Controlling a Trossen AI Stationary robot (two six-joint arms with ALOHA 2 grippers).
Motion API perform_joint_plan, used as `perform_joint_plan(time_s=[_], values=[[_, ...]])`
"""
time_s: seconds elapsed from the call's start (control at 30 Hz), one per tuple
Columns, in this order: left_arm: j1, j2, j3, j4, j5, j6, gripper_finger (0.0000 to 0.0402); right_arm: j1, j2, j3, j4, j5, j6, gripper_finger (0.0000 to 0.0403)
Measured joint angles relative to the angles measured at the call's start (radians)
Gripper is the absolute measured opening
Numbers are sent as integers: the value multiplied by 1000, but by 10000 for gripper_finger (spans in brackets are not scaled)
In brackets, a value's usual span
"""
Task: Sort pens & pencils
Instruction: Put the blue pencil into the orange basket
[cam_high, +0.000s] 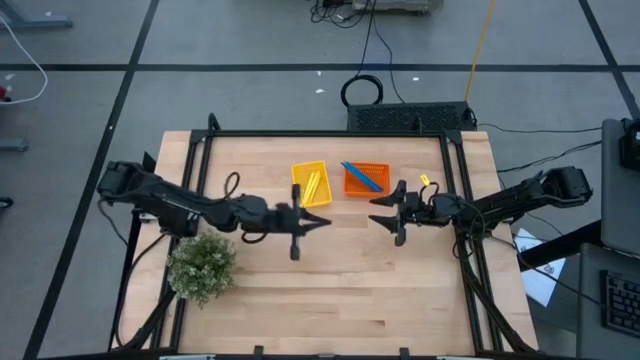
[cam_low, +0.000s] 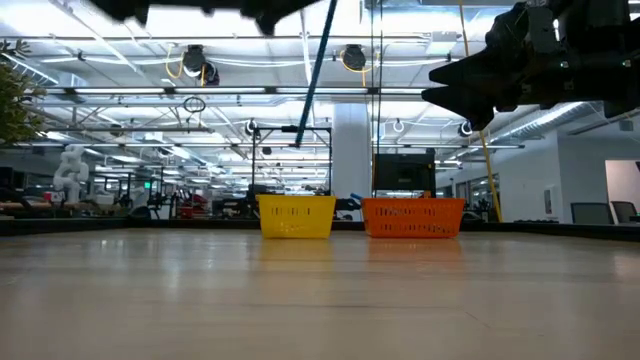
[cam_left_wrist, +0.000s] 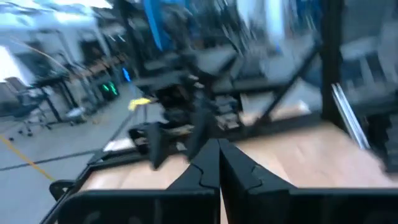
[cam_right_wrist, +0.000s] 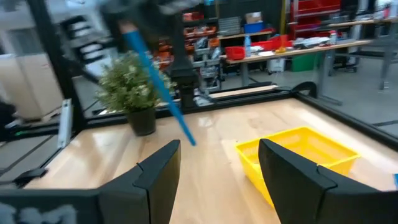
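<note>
From above, the left gripper hovers over the table just in front of the yellow tray, its fingers pressed together; whether they pinch a pen cannot be told here. The right gripper, jaws apart and empty, faces it in front of the orange tray. Yellow pencils lie in the yellow tray, too close to count; about two blue pens lie in the orange tray. One potted plant stands by the left arm. At table height, a blue pen hangs slanted above the yellow tray. From the right wrist, one blue pen slants ahead of the spread fingers. No writing is legible.
</note>
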Motion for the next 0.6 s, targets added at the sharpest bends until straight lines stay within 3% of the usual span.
perform_joint_plan(time_s=[0.13,0.27,0.47,0.6], values=[[26,0,-197,351,0,-102,0,1,0,0,-10,-88,-13,206],[29,0,-314,550,-1,-173,0,16,0,0,-10,-116,-31,206],[27,-1,-328,608,-8,-198,0,32,7,1,-31,-114,-43,206],[28,-1,-307,598,-8,-199,0,58,84,39,-36,-84,-64,206]])
